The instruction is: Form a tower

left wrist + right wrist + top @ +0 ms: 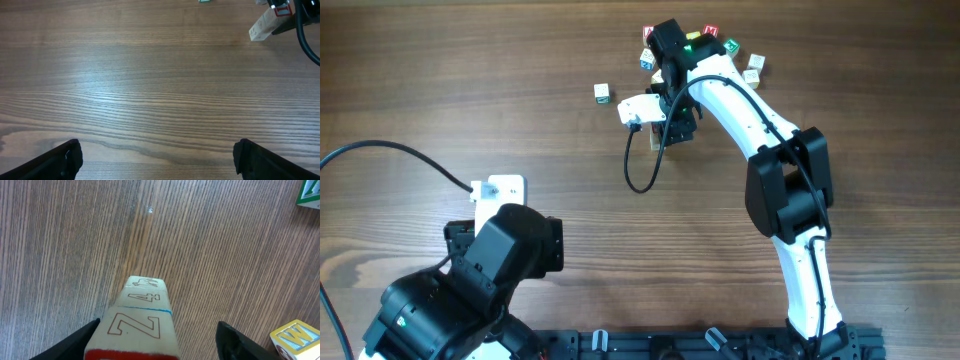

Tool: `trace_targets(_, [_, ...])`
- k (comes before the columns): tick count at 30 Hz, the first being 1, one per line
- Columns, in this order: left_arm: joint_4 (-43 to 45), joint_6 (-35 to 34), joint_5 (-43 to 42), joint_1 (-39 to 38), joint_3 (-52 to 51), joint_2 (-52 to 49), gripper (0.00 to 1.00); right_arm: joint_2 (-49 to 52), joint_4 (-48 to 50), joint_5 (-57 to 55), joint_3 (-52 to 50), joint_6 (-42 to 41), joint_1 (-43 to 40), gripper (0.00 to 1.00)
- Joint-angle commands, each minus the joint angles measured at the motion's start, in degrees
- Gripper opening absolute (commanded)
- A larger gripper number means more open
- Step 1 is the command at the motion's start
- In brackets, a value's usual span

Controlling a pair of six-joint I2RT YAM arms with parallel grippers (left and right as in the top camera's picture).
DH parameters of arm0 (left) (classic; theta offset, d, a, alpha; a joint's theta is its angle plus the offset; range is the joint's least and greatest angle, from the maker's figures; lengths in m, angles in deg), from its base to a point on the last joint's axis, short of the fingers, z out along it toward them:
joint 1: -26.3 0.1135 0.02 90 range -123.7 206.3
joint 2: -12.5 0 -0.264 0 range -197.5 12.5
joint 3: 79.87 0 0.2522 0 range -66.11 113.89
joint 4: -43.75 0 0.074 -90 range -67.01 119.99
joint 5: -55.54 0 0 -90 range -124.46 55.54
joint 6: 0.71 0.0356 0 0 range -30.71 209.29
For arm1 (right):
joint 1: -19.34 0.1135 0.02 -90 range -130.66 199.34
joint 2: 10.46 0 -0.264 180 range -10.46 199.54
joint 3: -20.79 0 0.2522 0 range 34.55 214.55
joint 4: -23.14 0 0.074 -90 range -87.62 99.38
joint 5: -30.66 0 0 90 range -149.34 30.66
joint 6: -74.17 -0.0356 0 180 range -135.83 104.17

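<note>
The left gripper (157, 150) holds its jaws wide and empty, well apart from the work, while the nearer right gripper (157, 327) hangs over the upright tower of small pale wooden letter cubes (142, 312) at the brown wooden counter's (520, 80) far centre, jaws open astride it.

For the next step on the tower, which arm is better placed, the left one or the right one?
Right. The right gripper straddles the tower, jaws open, with a loose cube close by. The left gripper hangs open, far from the tower.
</note>
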Motion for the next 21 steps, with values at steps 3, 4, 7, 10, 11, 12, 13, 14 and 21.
trace_targets(3, [0.1, 0.5, 0.1, 0.1, 0.1, 0.1, 1.0, 1.4, -0.1, 0.8, -0.3, -0.5, 0.1, 0.71])
trace_targets(4, [0.1, 0.5, 0.1, 0.1, 0.1, 0.1, 1.0, 1.4, -0.1, 0.8, -0.3, -0.5, 0.1, 0.7])
trace_targets(7, [0.1, 0.5, 0.1, 0.1, 0.1, 0.1, 1.0, 1.4, -0.1, 0.8, -0.3, -0.4, 0.1, 0.68])
trace_targets(10, [0.1, 0.5, 0.1, 0.1, 0.1, 0.1, 1.0, 1.4, 0.0, 0.8, -0.3, -0.4, 0.1, 0.67])
trace_targets(11, [0.1, 0.5, 0.1, 0.1, 0.1, 0.1, 1.0, 1.4, 0.0, 0.8, -0.3, -0.5, 0.1, 0.66])
trace_targets(12, [0.1, 0.5, 0.1, 0.1, 0.1, 0.1, 1.0, 1.4, 0.0, 0.8, -0.3, -0.5, 0.2, 0.66])
trace_targets(13, [0.1, 0.5, 0.1, 0.1, 0.1, 0.1, 1.0, 1.4, 0.0, 0.8, -0.3, -0.5, 0.2, 0.66])
trace_targets(14, [0.1, 0.5, 0.1, 0.1, 0.1, 0.1, 1.0, 1.4, 0.0, 0.8, -0.3, -0.5, 0.2, 0.65])
trace_targets(21, [0.1, 0.5, 0.1, 0.1, 0.1, 0.1, 1.0, 1.4, 0.1, 0.8, -0.3, -0.5, 0.2, 0.62])
